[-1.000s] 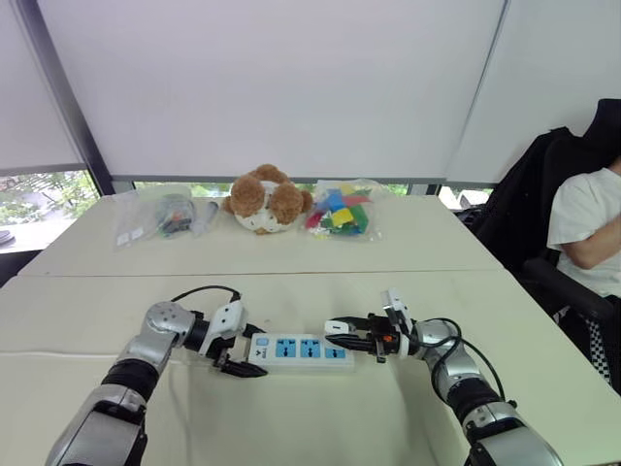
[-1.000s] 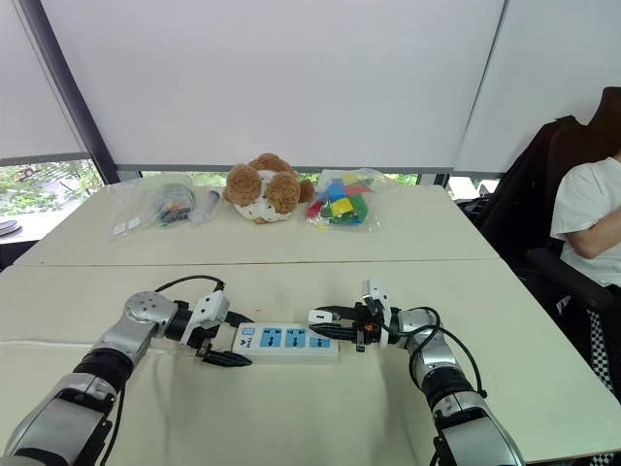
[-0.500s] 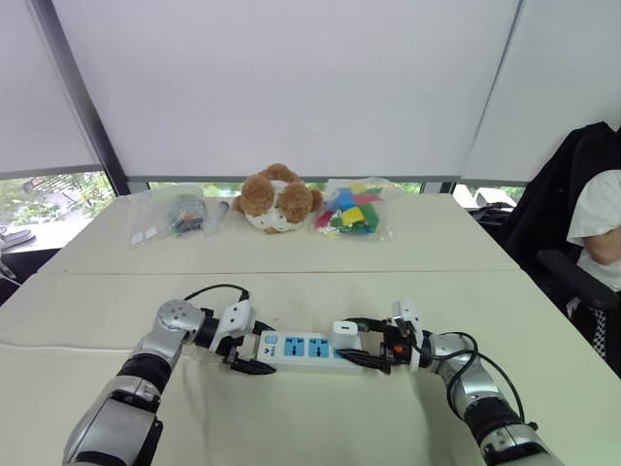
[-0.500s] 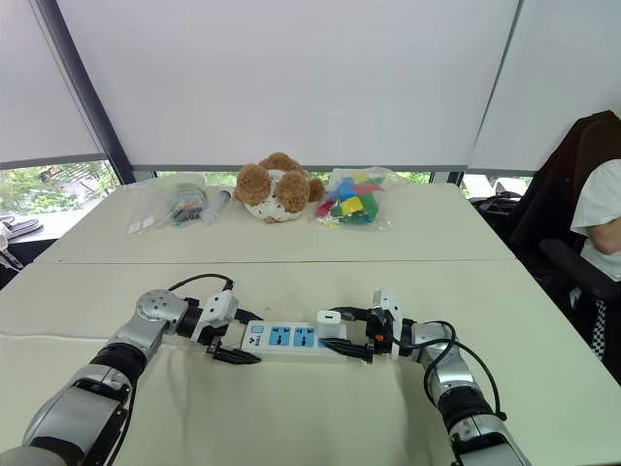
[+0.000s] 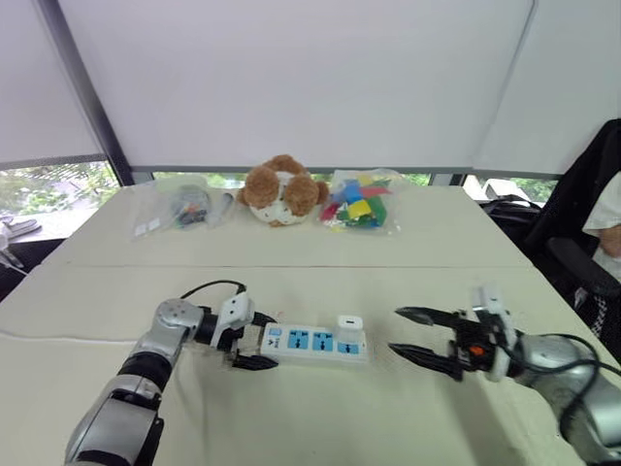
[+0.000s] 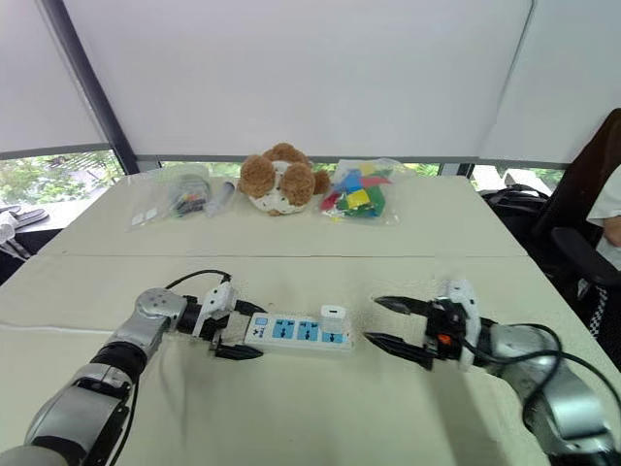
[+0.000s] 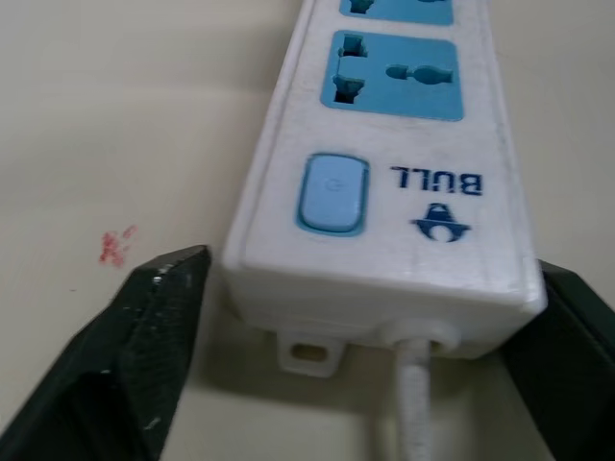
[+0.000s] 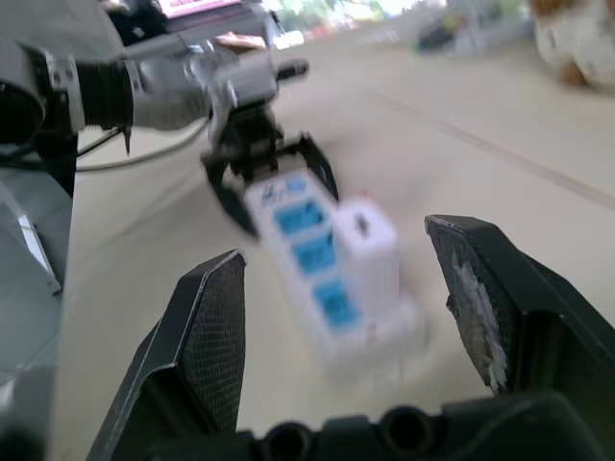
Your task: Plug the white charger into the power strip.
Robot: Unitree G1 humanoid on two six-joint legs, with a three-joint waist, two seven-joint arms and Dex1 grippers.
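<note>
Currently white charger (image 5: 349, 323) seated in end socket of power strip (image 5: 312, 342) on surface (image 5: 320, 408), prongs hidden, left claw (image 5: 250, 349) spread around switch end, right claw (image 5: 415, 336) released, empty, well apart.

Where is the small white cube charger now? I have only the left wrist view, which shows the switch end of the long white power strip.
Observer: The small white cube charger stands upright on the long white power strip, at the end farthest from the blue switch.
Operator: Does the right gripper hold it?
Observer: No. The right gripper is open and empty, apart from the strip, beyond that end.
Operator: What else is nearby?
Observer: A brown teddy bear lies farther back, between two clear plastic bags.
</note>
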